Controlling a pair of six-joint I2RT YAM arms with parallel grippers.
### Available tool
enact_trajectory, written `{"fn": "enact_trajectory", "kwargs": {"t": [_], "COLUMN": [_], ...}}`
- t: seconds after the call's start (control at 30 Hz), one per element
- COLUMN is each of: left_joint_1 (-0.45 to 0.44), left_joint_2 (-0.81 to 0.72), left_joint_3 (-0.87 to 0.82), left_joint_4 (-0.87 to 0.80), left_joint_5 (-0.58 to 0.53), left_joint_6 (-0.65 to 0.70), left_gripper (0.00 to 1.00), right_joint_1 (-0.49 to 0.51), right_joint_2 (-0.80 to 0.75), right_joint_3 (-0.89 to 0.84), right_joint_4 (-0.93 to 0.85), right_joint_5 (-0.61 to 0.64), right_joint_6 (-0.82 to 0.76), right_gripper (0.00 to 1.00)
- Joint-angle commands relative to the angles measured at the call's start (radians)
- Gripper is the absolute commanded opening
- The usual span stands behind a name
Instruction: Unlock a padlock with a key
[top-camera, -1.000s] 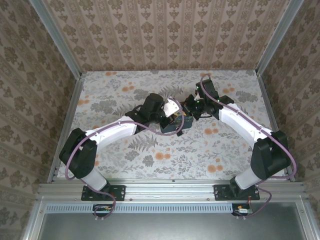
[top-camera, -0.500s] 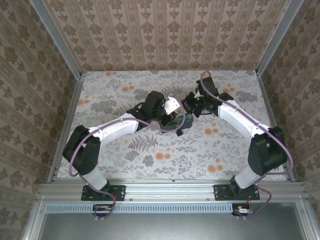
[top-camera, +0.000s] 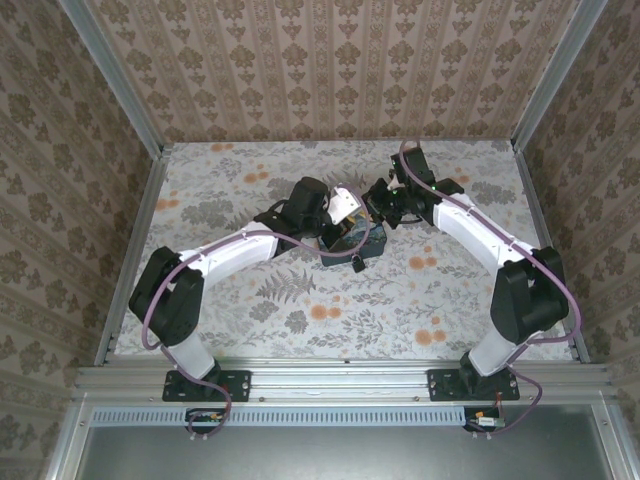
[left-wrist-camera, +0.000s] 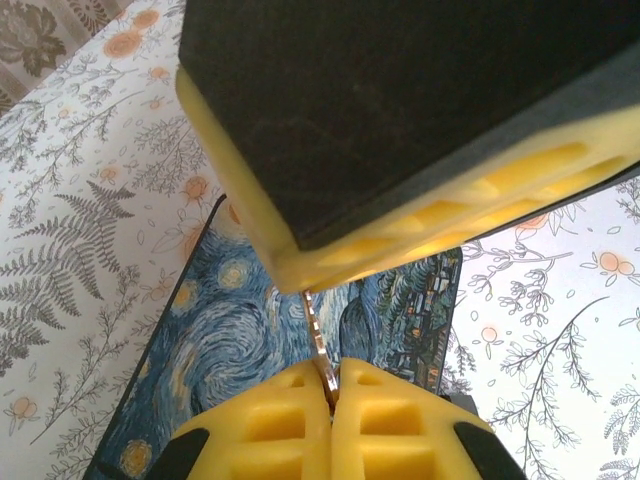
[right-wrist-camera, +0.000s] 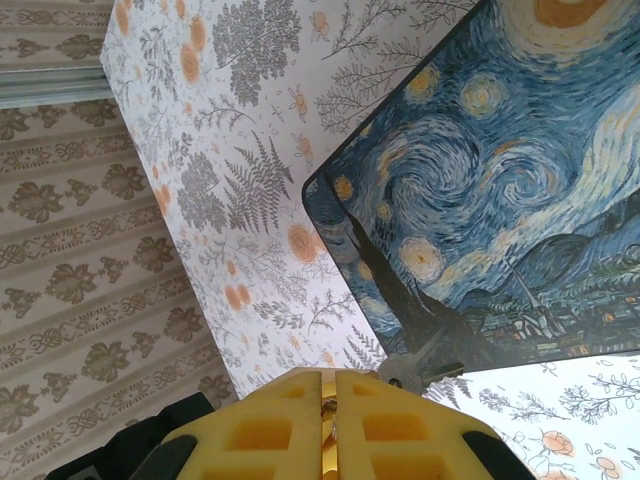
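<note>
Two grippers meet tip to tip over the far part of the blue swirl-print rectangular box (left-wrist-camera: 220, 340) on the floral-patterned table (left-wrist-camera: 80, 200). The left gripper (left-wrist-camera: 330, 372) is clamped fully together on what I read as a thin, serrated silver metal key (left-wrist-camera: 318, 325), blade showing. Its long axis runs straight out of the left fingertips and ends under the black-padded yellow finger (left-wrist-camera: 470, 185) of the other arm, so the key lies along the line joining the two grippers. The right gripper (right-wrist-camera: 330, 385) is pinched almost together too. There's a brass-coloured glint in the seam, and a small grey metal piece (right-wrist-camera: 408, 368) sticks out just past the tips. That's possibly the key's other end, can't confirm. The small dark padlock (top-camera: 357, 265) is at the box's near edge in the top view. It lies toward the bases from both grippers, with the left gripper nearer. The blade now points away from it, so my call is the left arm has to swing the blade round and down before insertion.
</note>
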Motion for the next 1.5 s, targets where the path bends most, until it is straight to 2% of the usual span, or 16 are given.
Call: {"fn": "enact_trajectory", "kwargs": {"t": [0.0,0.53,0.83,1.1,1.27,1.47], "left_joint_1": [-0.004,-0.023,-0.026,-0.032,-0.031,-0.009], "left_joint_2": [0.003,0.036,0.038,0.019,0.026,0.017], "left_joint_3": [0.027,0.037,0.028,0.01,0.014,-0.009], "left_joint_4": [0.016,0.037,0.044,0.052,0.057,0.091], "left_joint_5": [0.035,0.055,0.035,0.029,0.041,0.083], "left_joint_6": [-0.046,-0.063,-0.076,-0.078,-0.077,-0.108], "left_gripper": [0.0,0.0,0.0,0.0,0.0,0.0], "right_joint_1": [0.029,0.028,0.027,0.027,0.027,-0.002], "right_joint_2": [0.01,-0.047,-0.016,-0.026,-0.039,-0.064], "right_joint_3": [0.017,-0.076,-0.024,-0.056,-0.046,-0.015], "right_joint_4": [-0.006,-0.007,-0.013,0.007,-0.001,-0.04], "right_joint_5": [-0.048,-0.036,-0.071,-0.069,-0.063,-0.043], "right_joint_6": [-0.044,-0.063,-0.078,-0.073,-0.074,-0.096], "right_gripper": [0.11,0.11,0.11,0.12,0.17,0.39]}}
